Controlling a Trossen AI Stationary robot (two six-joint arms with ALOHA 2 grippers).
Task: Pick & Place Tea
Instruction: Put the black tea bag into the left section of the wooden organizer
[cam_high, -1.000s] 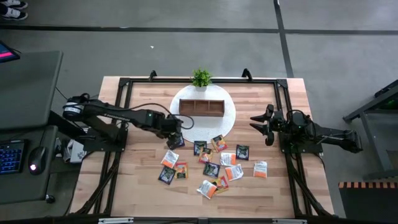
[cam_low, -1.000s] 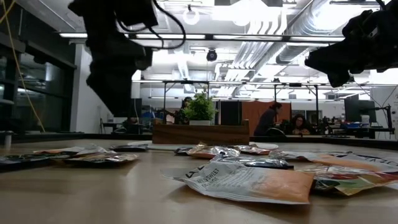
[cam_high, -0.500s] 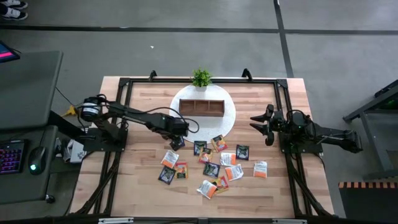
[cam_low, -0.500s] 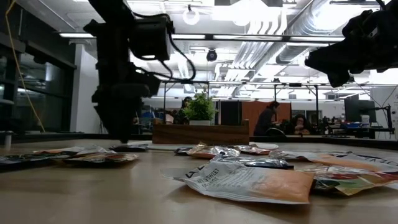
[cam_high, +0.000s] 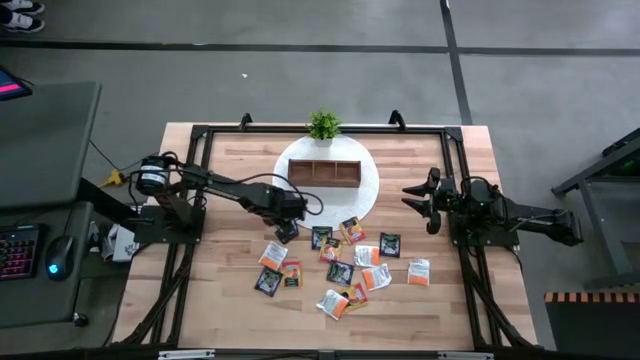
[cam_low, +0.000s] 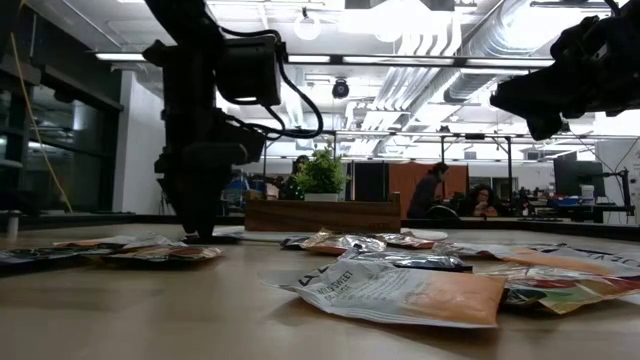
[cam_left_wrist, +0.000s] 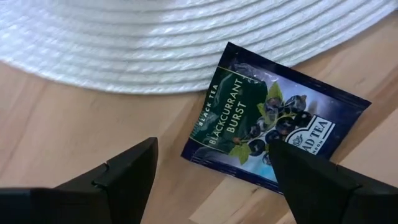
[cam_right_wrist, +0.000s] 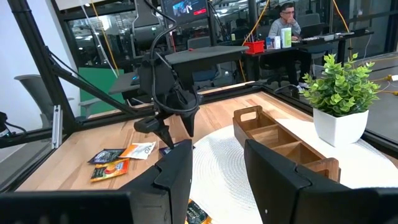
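Note:
A dark blue tea sachet (cam_left_wrist: 273, 121) lies flat on the wood, one corner at the rim of the white round mat (cam_left_wrist: 186, 43). My left gripper (cam_left_wrist: 211, 163) points down over it, open; one finger stands over the sachet's near part, the other over bare wood. In the low view the fingers (cam_low: 200, 225) reach almost to the table. Several more tea sachets (cam_high: 345, 262), orange, white and dark, lie scattered on the table's middle. My right gripper (cam_high: 408, 198) waits level at the right side, open and empty. My left gripper comes at the dark blue sachet from above, pointing down. One finger (cam_left_wrist: 311, 177) covers the sachet's near edge; whether it touches the sachet I cannot tell. The sachet lies flat on the table.
The brown wooden tray (cam_high: 324, 173) stands on the white mat (cam_high: 362, 200), with a small potted plant (cam_high: 323, 125) behind it. A black frame (cam_high: 200, 135) runs around the table. Bare wood lies left of the sachets.
My left gripper has come down from well above the table until its fingertips are just over the dark blue sachet, shifting slightly toward the mat. It has stayed open. The sachets have not moved.

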